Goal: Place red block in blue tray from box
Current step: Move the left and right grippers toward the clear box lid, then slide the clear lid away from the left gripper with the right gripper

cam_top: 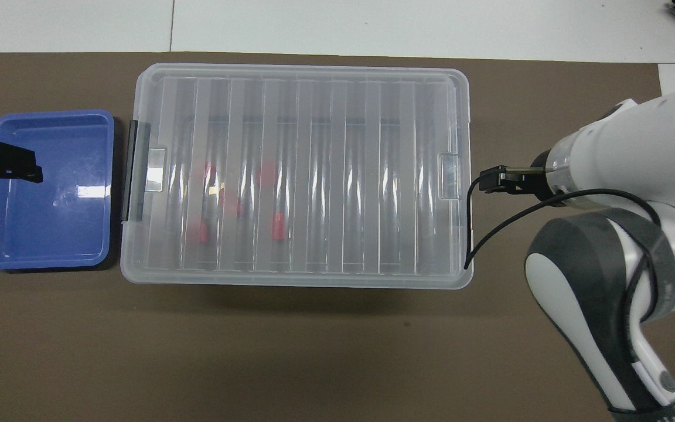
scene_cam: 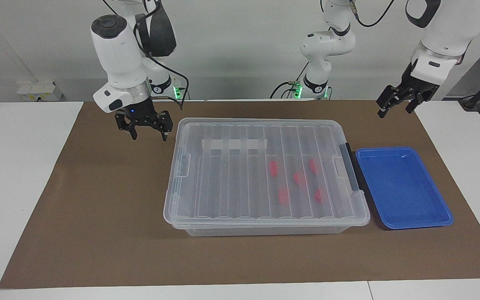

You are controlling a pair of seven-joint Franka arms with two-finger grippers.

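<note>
Large clear plastic storage box point(scene_cam: 265, 179) with ribbed translucent lid point(cam_top: 302, 170) — closed, a white light reflection on the lid, a black latch point(scene_cam: 350, 166) at the end toward the left arm. It stands mid-table on the brown mat point(scene_cam: 98, 216).

Small bright red plastic blocks — five, all inside the box under the lid, clustered toward the left arm's end; one red block point(scene_cam: 273, 168) lies nearest the box's middle.

Shallow bright blue rectangular plastic tray point(scene_cam: 402, 187) — on the mat just beside the box's latch end, holding nothing.

Right gripper point(scene_cam: 148, 134) — fingers spread apart, holding nothing, raised over the mat beside the box's other end.

Left gripper point(scene_cam: 398, 106) — fingers apart, holding nothing, raised over the mat near the tray; this arm waits.
</note>
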